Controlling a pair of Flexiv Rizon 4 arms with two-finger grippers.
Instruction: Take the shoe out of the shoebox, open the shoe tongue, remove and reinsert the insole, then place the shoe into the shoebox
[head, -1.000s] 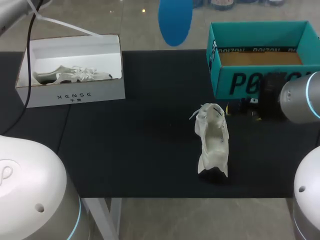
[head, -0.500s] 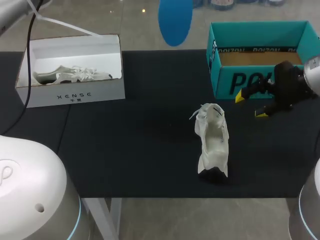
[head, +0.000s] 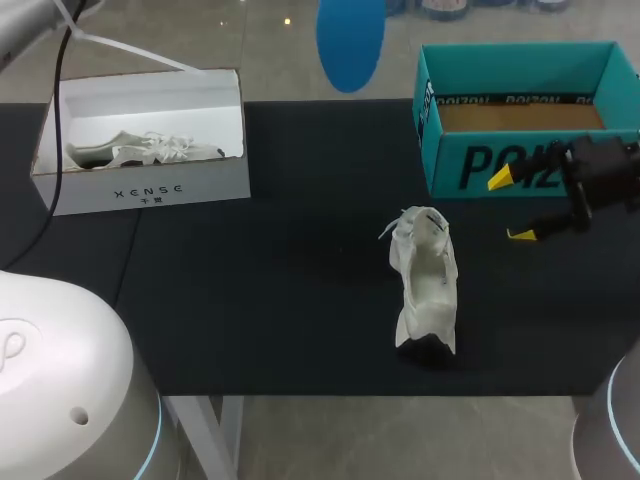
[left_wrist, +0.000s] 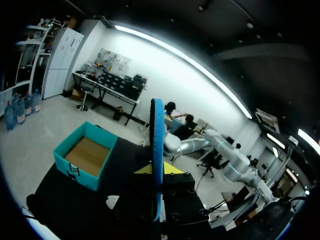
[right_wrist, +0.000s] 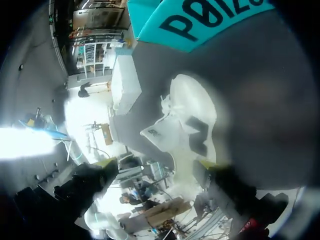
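Note:
A white shoe (head: 426, 288) lies on the black table mat (head: 250, 300), its opening facing up; the right wrist view shows the shoe (right_wrist: 186, 127) just ahead of the fingers. My right gripper (head: 514, 206) hovers to the shoe's right in front of the teal shoebox (head: 520, 110), open and empty, and appears as the right gripper (right_wrist: 156, 165) in its own view. My left gripper (left_wrist: 156, 172) is raised high over the table, shut on a blue insole (left_wrist: 158, 145) seen edge-on. In the head view the insole (head: 350, 40) hangs near the far edge.
A white box (head: 150, 150) holding another white shoe (head: 140, 150) sits at the far left of the mat. The teal shoebox (left_wrist: 86, 155) is open with a bare cardboard floor. The robot's white bases rise at both near corners.
My right arm has drawn back to the right, and its gripper has come out from behind the arm, still open. The shoe and the raised insole have not moved.

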